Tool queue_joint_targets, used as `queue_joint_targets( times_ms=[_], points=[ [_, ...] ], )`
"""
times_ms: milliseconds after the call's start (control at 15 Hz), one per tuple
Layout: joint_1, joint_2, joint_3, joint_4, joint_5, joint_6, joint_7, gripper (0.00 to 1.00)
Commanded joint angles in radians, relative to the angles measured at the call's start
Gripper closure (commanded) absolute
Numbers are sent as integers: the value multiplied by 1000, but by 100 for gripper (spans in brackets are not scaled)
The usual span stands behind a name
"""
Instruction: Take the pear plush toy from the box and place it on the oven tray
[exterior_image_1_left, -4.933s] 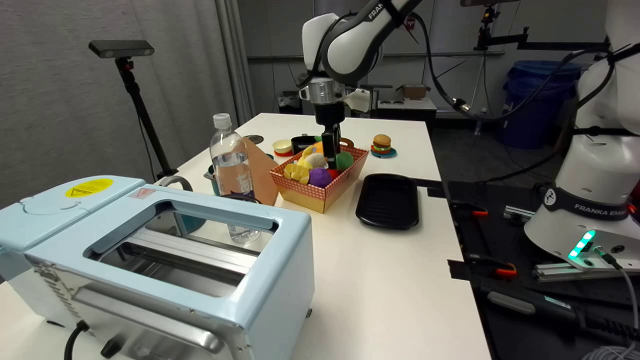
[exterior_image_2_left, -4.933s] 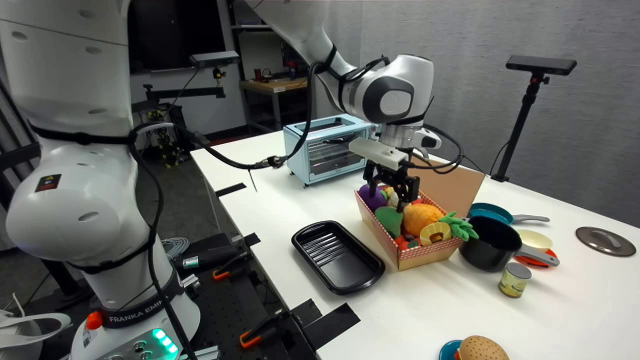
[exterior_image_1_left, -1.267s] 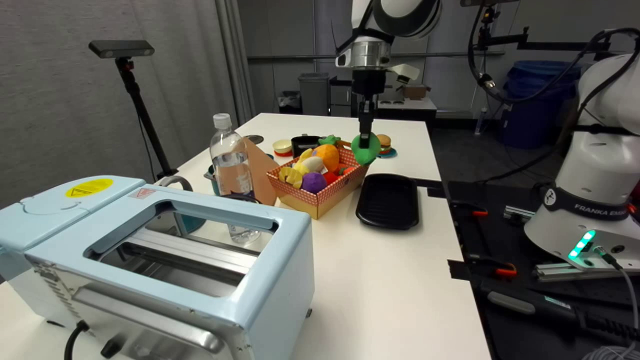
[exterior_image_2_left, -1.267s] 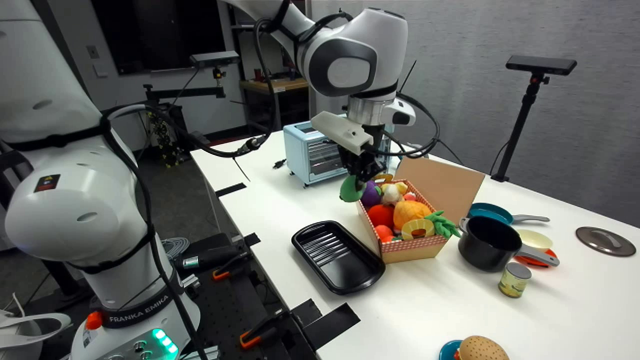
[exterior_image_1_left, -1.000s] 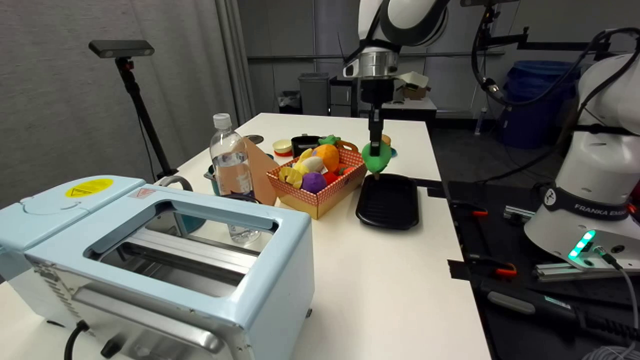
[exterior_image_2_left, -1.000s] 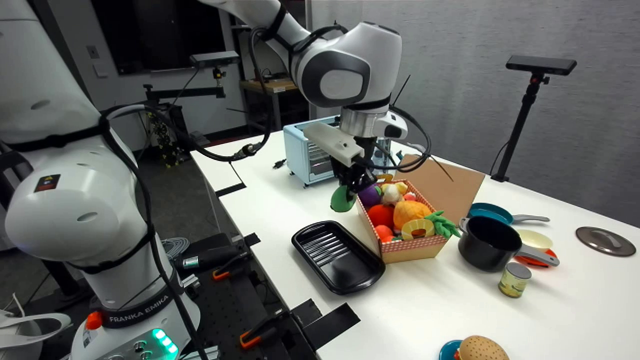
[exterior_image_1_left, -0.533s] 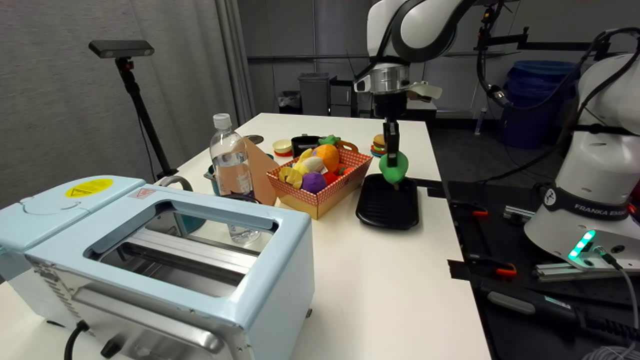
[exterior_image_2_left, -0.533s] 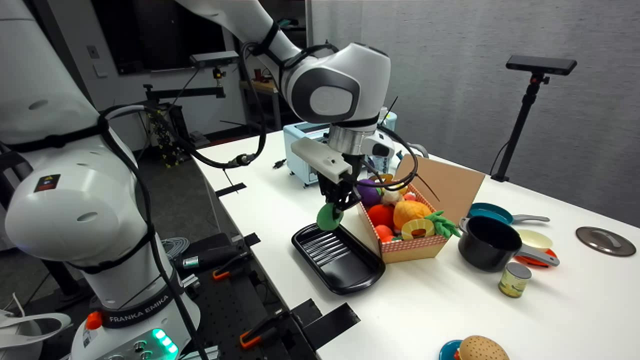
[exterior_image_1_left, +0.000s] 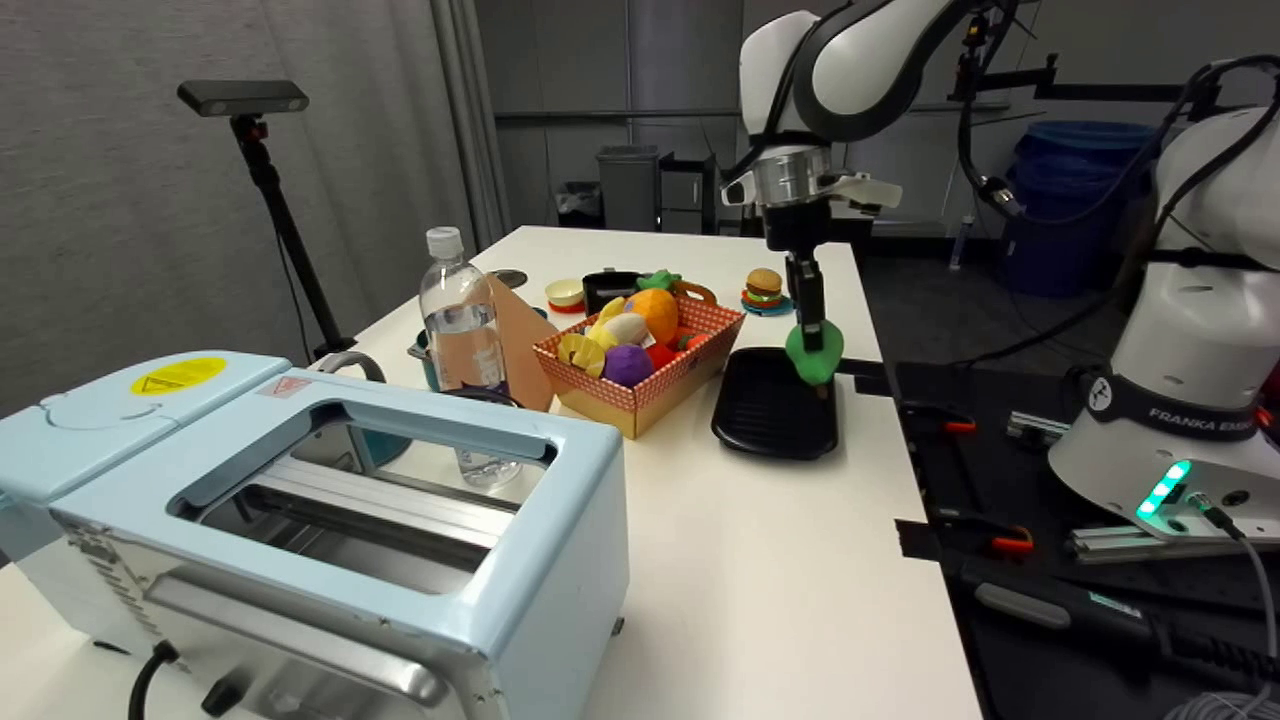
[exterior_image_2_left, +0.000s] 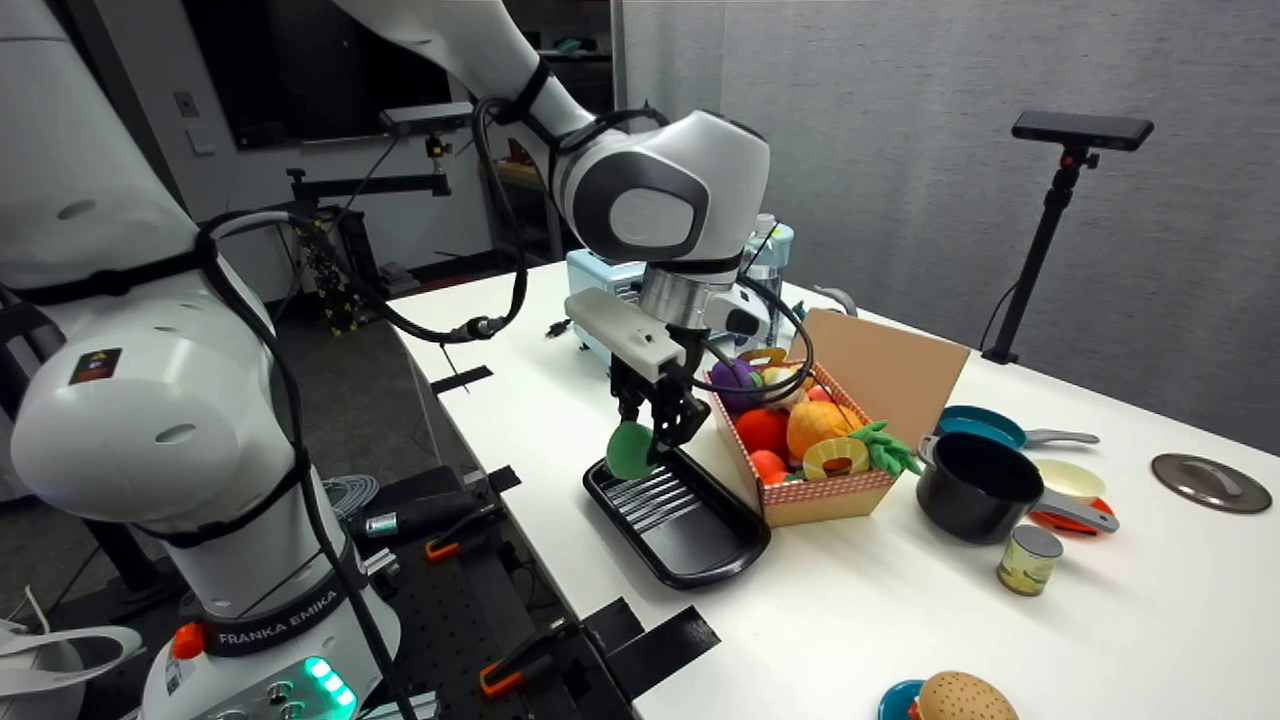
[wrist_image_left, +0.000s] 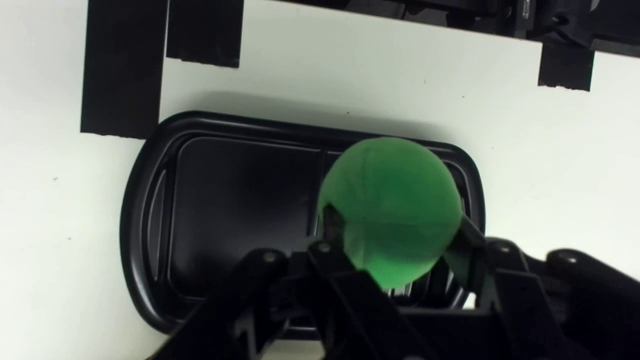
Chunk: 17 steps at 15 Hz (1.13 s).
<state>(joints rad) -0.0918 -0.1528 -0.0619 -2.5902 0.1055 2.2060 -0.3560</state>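
Note:
The green pear plush toy is between the fingers of my gripper, with one fingertip against each side. Both exterior views show the pear off the table, over one end of the black oven tray and a short way above its floor. Seen from the wrist, the ribbed end of the tray lies mostly hidden behind the pear, while the flat end is bare. Beside the tray stands the orange-brown box with several other plush toys in it, among them an orange pineapple and a purple plush.
A brown panel stands up behind the box. A black pot and a can are beyond it, and a toy burger sits farther off. A pale blue toaster oven and a bottle stand on the table.
Earlier the pear lay in the box; it was lifted out in my gripper. Over the last second it has moved away from the box and downward, over the tray.

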Motion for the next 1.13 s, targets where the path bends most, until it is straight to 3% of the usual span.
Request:
queue_joint_targets(
  times_ms=[0, 133, 200, 1067],
  points=[
    [16, -27, -15, -3, -4, -45, 9, 15],
    [16, -23, -16, 2, -1, -52, 8, 1],
    [16, -21, -16, 5, 0, -57, 7, 0],
    [16, 0, -16, 22, 16, -73, 3, 0]
  ],
)
